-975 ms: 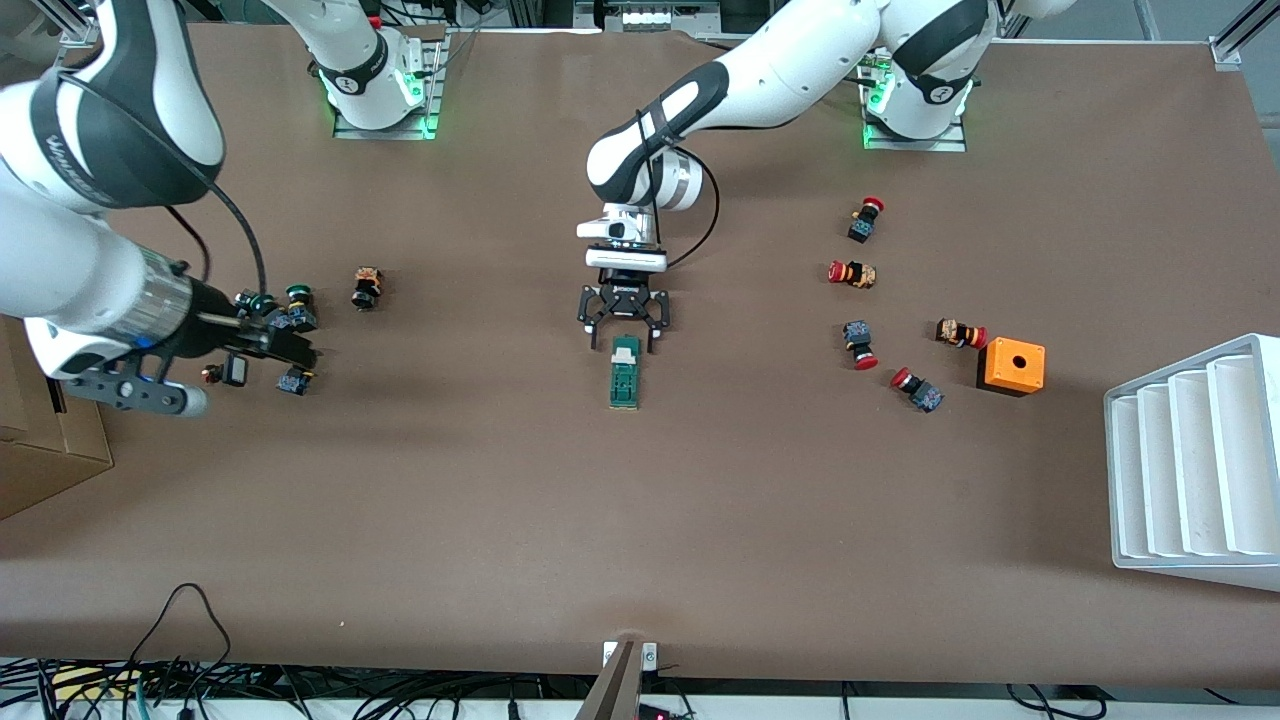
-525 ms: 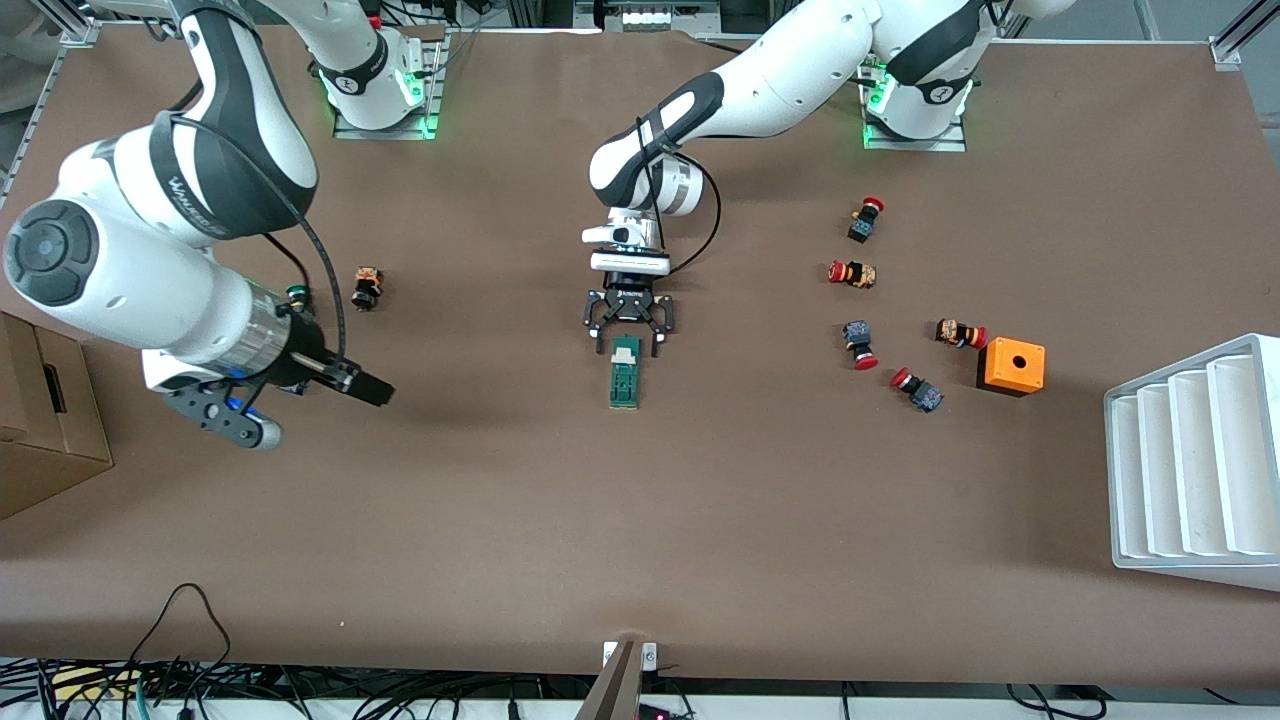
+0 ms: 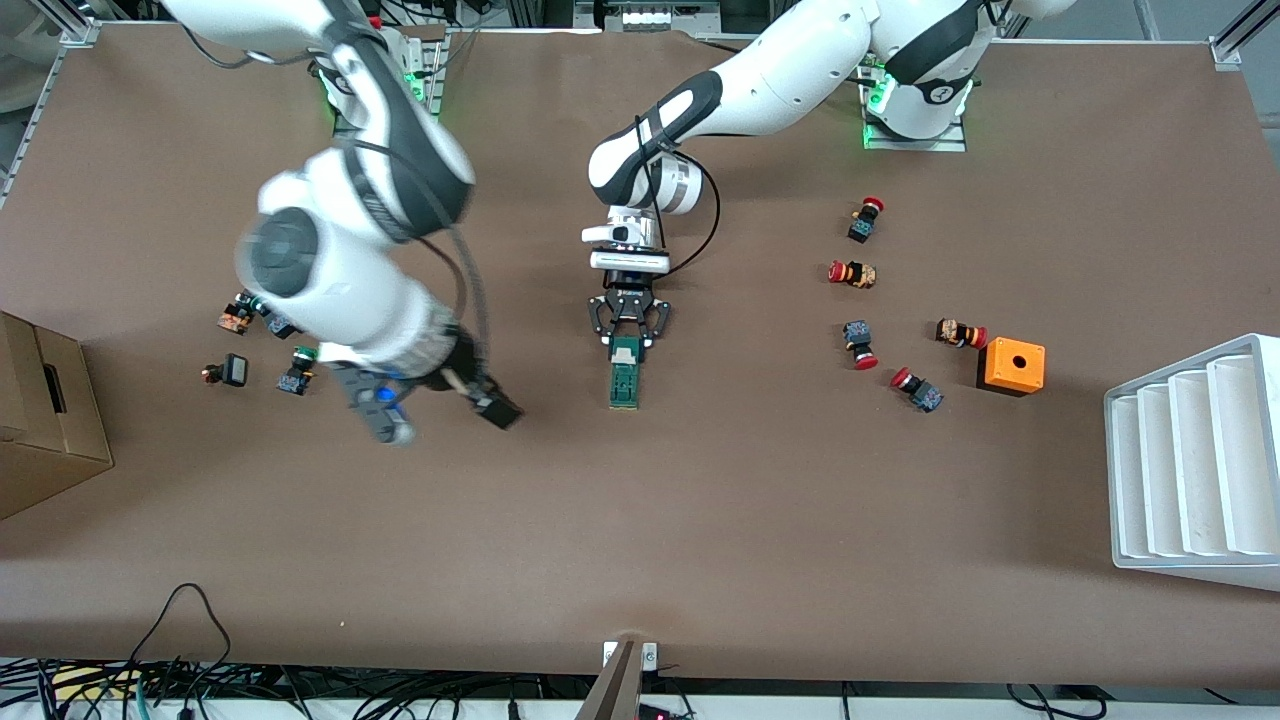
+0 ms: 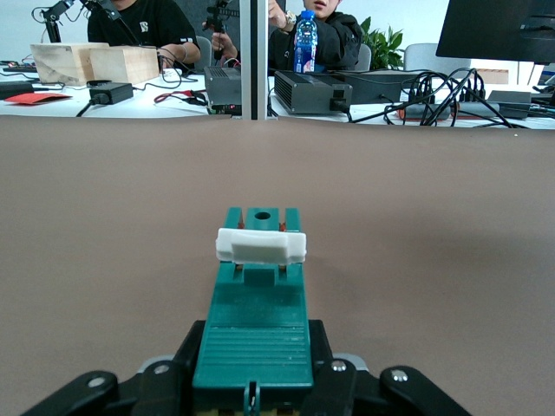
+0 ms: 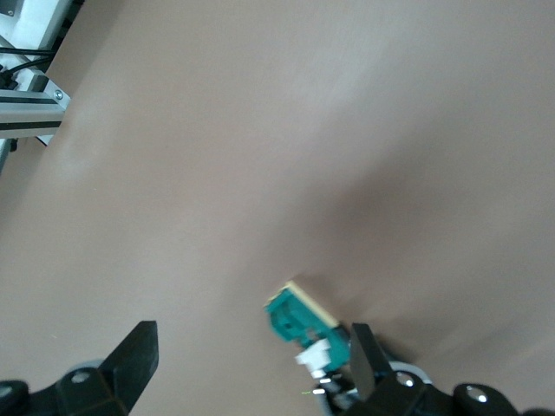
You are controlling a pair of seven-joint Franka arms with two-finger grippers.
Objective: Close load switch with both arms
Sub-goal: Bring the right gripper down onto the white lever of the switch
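The left gripper (image 3: 627,338) pinches the switch (image 3: 625,374) at its white-tab end at mid-table, while the right gripper (image 3: 497,410) hangs spread beside it toward the right arm's end, so next it likely presses the tab (image 4: 260,246) down.

Table (image 3: 700,520): the load switch (image 3: 625,373) lies near the middle, its tabbed end toward the robots' bases. Left gripper (image 3: 627,335) at that tabbed end, fingers closed against the switch's sides. Right gripper (image 3: 497,410) over bare table, beside the switch toward the right arm's end, fingers spread. Cluster of push buttons (image 3: 262,345) and a cardboard box (image 3: 45,420) at the right arm's end. Second group of push buttons (image 3: 880,300) toward the left arm's end; box with a hole (image 3: 1011,366) just beside them; stepped tray (image 3: 1195,465) at that table edge, nearer the front camera.
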